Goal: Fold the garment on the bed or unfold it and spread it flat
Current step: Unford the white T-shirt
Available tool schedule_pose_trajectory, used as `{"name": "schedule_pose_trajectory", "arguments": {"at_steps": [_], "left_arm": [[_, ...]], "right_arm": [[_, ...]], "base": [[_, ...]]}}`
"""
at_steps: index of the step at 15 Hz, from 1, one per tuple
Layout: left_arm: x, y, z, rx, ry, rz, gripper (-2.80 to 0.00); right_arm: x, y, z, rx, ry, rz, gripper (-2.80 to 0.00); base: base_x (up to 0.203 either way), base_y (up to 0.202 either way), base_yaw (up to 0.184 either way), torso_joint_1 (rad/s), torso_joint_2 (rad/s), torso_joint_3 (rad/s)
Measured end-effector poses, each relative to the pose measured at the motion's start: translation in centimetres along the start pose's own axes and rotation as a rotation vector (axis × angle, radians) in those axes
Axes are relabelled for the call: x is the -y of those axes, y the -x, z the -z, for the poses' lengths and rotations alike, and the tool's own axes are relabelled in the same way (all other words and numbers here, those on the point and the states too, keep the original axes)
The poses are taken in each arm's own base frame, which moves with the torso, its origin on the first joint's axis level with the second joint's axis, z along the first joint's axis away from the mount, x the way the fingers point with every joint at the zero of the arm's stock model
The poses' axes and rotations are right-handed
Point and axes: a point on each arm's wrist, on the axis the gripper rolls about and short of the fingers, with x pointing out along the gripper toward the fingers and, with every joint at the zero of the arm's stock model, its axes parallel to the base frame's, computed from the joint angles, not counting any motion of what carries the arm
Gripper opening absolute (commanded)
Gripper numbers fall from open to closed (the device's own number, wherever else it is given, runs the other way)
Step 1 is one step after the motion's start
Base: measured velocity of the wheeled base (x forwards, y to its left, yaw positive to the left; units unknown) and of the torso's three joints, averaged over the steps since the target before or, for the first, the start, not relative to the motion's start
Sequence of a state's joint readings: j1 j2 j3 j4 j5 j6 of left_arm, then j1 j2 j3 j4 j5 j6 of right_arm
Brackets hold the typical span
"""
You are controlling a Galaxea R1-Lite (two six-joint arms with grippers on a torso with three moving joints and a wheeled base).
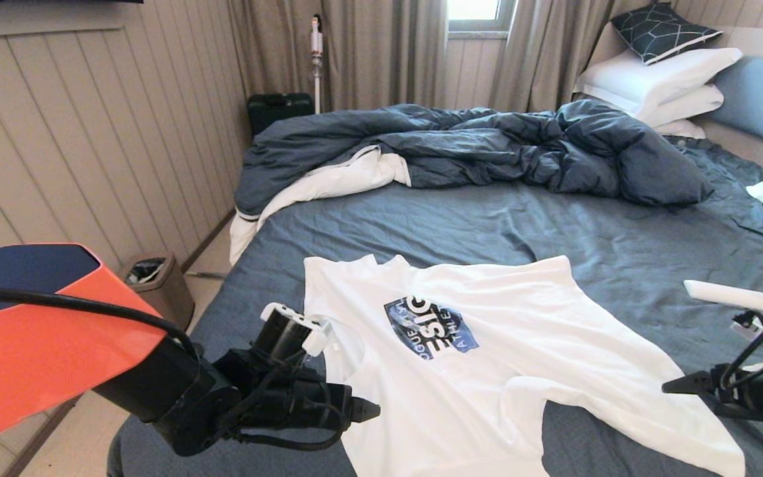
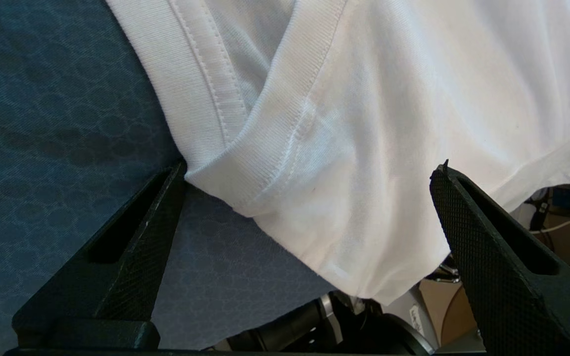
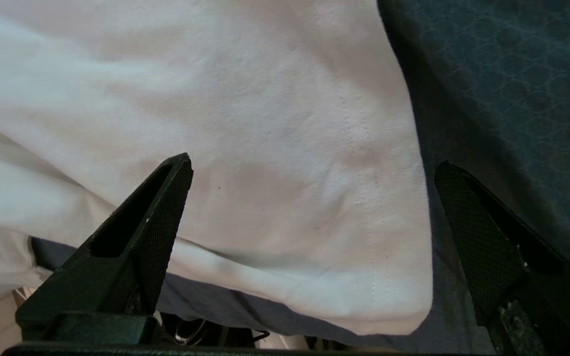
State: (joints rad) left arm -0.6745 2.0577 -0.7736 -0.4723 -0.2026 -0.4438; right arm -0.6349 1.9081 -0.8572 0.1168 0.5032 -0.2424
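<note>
White T-shirt (image 1: 487,344) lies spread on the bed (image 1: 554,225), near edge, printed logo (image 1: 431,324) face up, one sleeve partly folded under near the front. Lower part of the shirt hangs over the bed's front edge. Left end effector (image 1: 361,411) at the shirt's left side by the collar (image 2: 245,123), fingers wide apart, holding nothing; collar rib sits between the fingertips (image 2: 166,198) in the wrist view. Right end effector (image 1: 676,384) at the shirt's right hem corner (image 3: 403,306), also spread open, empty, corner lying between its fingers.

Containers: small bin (image 1: 156,281) on the floor left of the bed, something dark inside, can't tell what. Dark case (image 1: 279,109) by the curtain.

Rumpled duvet (image 1: 487,149) heaped across the far half; pillows (image 1: 660,79) at the headboard (image 1: 762,96). Bare sheet between duvet and shirt. White remote-like object (image 1: 736,296) on the sheet, right of the shirt.
</note>
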Motion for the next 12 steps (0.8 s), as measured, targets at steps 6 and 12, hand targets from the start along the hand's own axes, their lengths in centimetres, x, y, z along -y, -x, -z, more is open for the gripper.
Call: {"name": "schedule_pose_trajectory", "arguments": {"at_steps": [6, 12], "left_arm": [[0.0, -0.1, -0.1, 0.001, -0.001, -0.001, 0.00], [0.0, -0.1, -0.1, 0.004, 0.000, 0.000, 0.00]], "right_arm": [[0.2, -0.6, 0.4, -0.026, 0.003, -0.004, 0.00], [0.5, -1.3, 0.7, -0.050, 0.002, -0.009, -2.80]], "base": [[0.000, 0.000, 0.000, 0.000, 0.00, 0.000], [0.000, 0.000, 0.000, 0.000, 0.00, 0.000]]}}
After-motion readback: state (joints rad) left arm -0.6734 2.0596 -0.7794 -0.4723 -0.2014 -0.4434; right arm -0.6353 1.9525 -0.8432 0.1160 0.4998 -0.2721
